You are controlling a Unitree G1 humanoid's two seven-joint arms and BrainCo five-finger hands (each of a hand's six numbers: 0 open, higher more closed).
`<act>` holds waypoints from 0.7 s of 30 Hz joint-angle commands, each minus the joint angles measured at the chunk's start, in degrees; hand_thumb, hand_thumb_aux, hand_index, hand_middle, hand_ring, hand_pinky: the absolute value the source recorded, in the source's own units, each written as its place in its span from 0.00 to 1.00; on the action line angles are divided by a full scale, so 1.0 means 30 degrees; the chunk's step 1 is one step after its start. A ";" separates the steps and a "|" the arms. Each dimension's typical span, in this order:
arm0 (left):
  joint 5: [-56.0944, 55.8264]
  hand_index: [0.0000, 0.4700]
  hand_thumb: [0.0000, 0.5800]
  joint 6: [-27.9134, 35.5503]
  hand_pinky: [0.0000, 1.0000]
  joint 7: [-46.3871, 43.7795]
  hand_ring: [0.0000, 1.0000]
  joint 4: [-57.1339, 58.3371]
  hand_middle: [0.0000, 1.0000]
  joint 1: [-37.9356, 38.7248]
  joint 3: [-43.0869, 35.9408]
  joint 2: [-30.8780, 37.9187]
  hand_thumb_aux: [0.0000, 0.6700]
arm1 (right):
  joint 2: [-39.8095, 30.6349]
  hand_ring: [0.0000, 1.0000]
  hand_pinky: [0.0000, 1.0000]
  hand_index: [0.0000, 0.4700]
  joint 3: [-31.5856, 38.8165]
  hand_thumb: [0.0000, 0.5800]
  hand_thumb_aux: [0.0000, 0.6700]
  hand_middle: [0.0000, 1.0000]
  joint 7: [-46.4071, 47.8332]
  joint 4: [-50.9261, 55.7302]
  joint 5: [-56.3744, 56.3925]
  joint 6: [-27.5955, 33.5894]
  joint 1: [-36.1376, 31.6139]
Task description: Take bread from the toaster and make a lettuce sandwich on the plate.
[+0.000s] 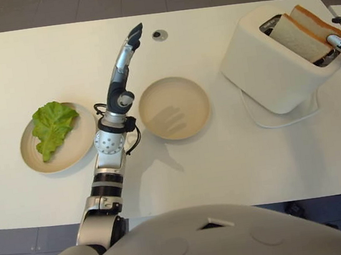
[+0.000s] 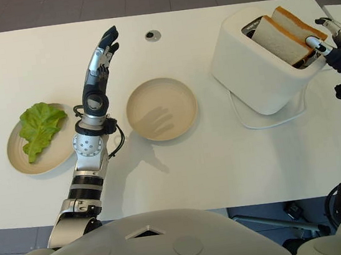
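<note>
Two bread slices (image 2: pixel 281 36) against right robot hand (image 2: pixel 334 43)

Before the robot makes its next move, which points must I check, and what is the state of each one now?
1. Two slices stand up out of the toaster: ok.
2. The right hand is at the bread: ok, it is against the right edge of the slices.
3. Firm hold on a slice: cannot tell.
4. The middle plate is free for the bread: ok, nothing lies in it.
5. The lettuce is ready: ok, it lies on the left plate.
6. The left hand is out of the path: ok, it is open, raised over the table, left of the middle plate.
</note>
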 commanded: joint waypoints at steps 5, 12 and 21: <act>-0.0040 0.00 0.00 -0.0070 0.00 0.0151 0.00 0.0262 0.00 0.0258 -0.0157 0.0117 0.00 | -0.0227 0.00 0.00 1.00 0.0727 1.00 1.00 0.00 0.0977 -0.0534 0.2363 -0.1453 0.0447; -0.0151 0.00 0.00 -0.0108 0.00 0.0208 0.00 0.0485 0.00 0.0263 -0.0209 0.0079 0.00 | 0.0544 0.67 0.67 1.00 -0.1101 1.00 1.00 0.67 -0.0383 -0.2352 0.5287 -0.1686 -0.0551; -0.0330 0.00 0.00 -0.0209 0.00 0.0424 0.00 0.0793 0.00 0.0161 0.0082 0.0302 0.00 | 0.2529 1.00 1.00 1.00 -0.2208 1.00 1.00 1.00 -0.1924 -0.5816 0.8108 -0.1300 -0.2471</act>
